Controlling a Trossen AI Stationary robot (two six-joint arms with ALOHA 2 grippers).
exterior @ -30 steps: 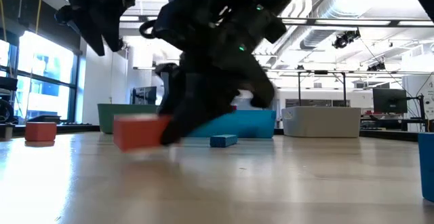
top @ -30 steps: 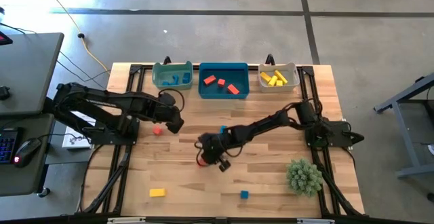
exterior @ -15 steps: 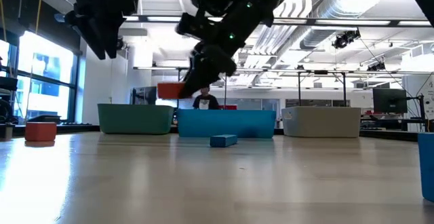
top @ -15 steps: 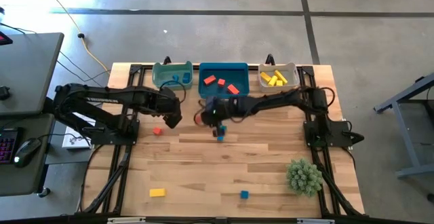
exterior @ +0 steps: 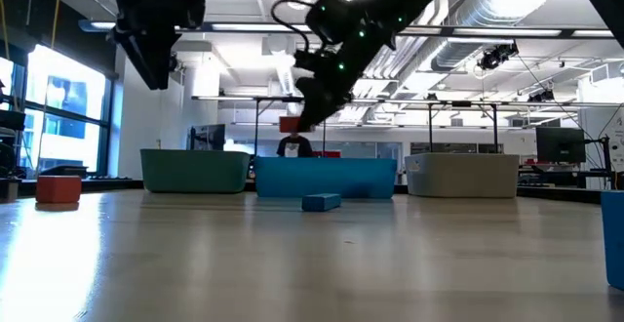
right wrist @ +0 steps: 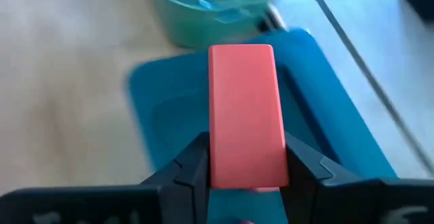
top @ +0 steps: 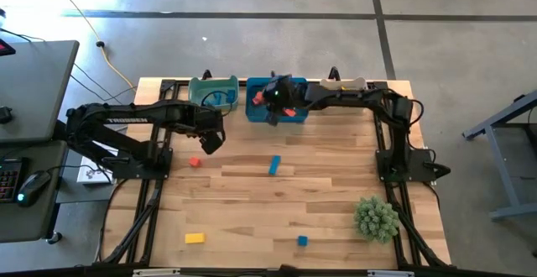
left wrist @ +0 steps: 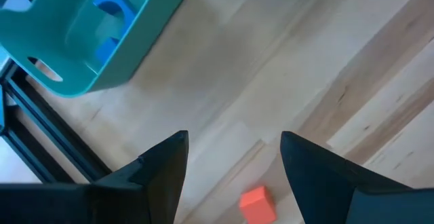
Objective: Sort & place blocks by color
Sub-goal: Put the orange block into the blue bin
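Observation:
My right gripper (right wrist: 245, 153) is shut on a red bar block (right wrist: 244, 102) and hovers over the blue bin (top: 256, 112), which holds other red blocks. In the low view the red bar (exterior: 290, 124) hangs above the bin's rim. My left gripper (left wrist: 232, 142) is open above the table, between the teal bin (left wrist: 95, 41) and a red cube (left wrist: 256, 205). A blue bar (top: 274, 165), a yellow block (top: 195, 237) and a blue cube (top: 302, 240) lie flat on the table. Blue blocks lie in the teal bin (top: 214, 92), yellow ones in the grey-white bin (top: 344, 96). My right gripper pinches the red bar between its two fingers (right wrist: 193, 166) by the long sides of its near end (right wrist: 245, 173). The bar runs forward along the fingers and sticks out past their tips. It is lifted clear, above the blue bin (right wrist: 325, 136).
A spiky green plant (top: 376, 218) stands near the table's right near corner. The three bins line the far edge. Open wood lies between the bins and the loose blocks. A blue thing (exterior: 616, 234) shows at the low view's right edge.
My right gripper has lifted the red bar from the middle of the table and carried it toward the far edge, from low beside the blue bar to above the blue bin. The blue bar has stayed where it was.

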